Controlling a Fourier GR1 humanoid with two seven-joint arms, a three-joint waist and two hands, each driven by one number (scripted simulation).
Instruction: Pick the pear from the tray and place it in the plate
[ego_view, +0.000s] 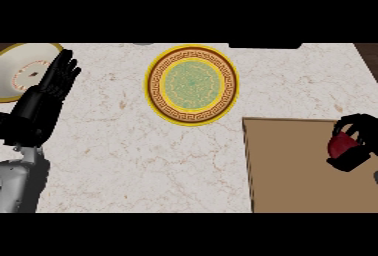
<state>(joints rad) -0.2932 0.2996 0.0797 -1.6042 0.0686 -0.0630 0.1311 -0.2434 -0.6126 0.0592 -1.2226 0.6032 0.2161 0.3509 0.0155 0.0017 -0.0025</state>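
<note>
At the right edge of the frame, a little below the middle, the right hand (353, 142) has its black fingers and thumb curled round a dark red pear (342, 145), clamped on it from above and from the outer side. Only the left face of the fruit shows between the fingers; the rest is hidden by the hand. Hand and pear are over the right part of the tray (295, 170), a flat brown rectangle that fills the lower right of the frame and runs out past its right edge. Whether the pear touches the tray's surface or is just lifted off it cannot be told from this view.

Up and to the left of the tray, in the upper middle of the frame, lies the plate (192, 85), round with a yellow rim, a dark patterned band and a pale green centre. It is well apart from the pear and hand, with bare pale marbled counter (148, 160) between.

At the left of the frame the left hand (57, 75) rests open, fingers straight and pointing toward the top, its grey forearm coming up from the lower left corner. Its fingertips overlap the edge of a white bowl (22, 70) with a yellow rim in the upper left corner.
</note>
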